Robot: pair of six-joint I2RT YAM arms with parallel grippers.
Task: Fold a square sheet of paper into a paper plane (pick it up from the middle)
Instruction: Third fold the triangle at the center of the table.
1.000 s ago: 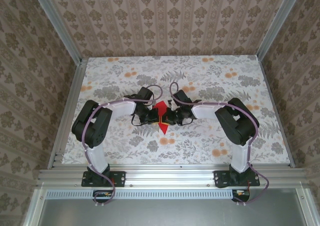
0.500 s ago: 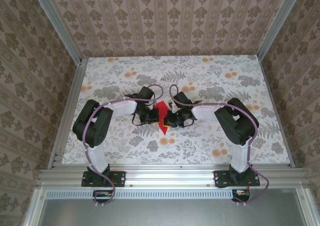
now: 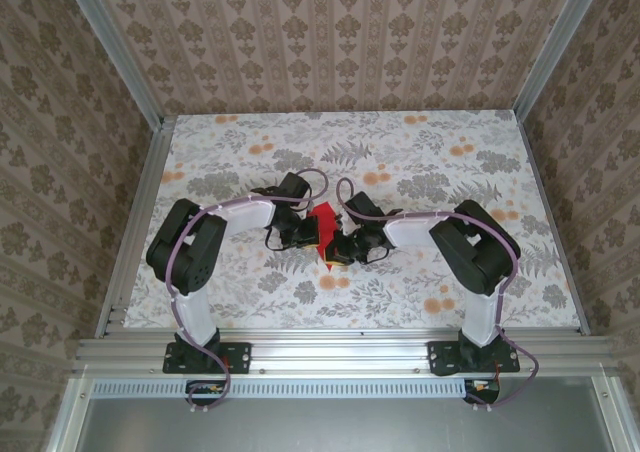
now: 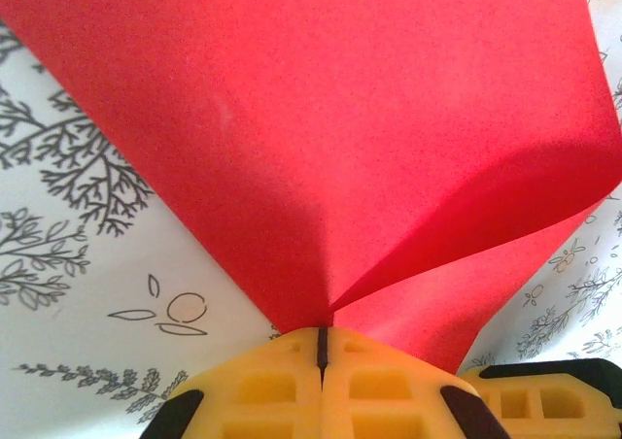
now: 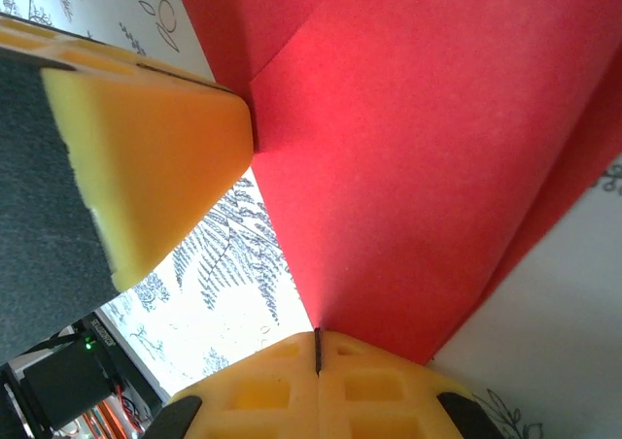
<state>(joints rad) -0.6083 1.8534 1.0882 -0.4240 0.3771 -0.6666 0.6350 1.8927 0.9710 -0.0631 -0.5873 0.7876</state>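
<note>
Tabletop [image 3: 230, 162], paper [image 3: 322, 222] seemingly between 2 grippers [image 4: 319, 347] [image 5: 317, 347]

One sheet of paper [image 3: 322, 219], red, lies at the centre of the top view. There are two arms: the left arm [image 3: 188, 250] at lower left and the right arm [image 3: 478, 250] at lower right. Two grippers — the left gripper [image 3: 303, 234] and the right gripper [image 3: 347, 244] — stand one on each side of the paper. There is one flowered table [image 3: 450, 162], and three papered walls [image 3: 340, 42] stand around it.
</note>
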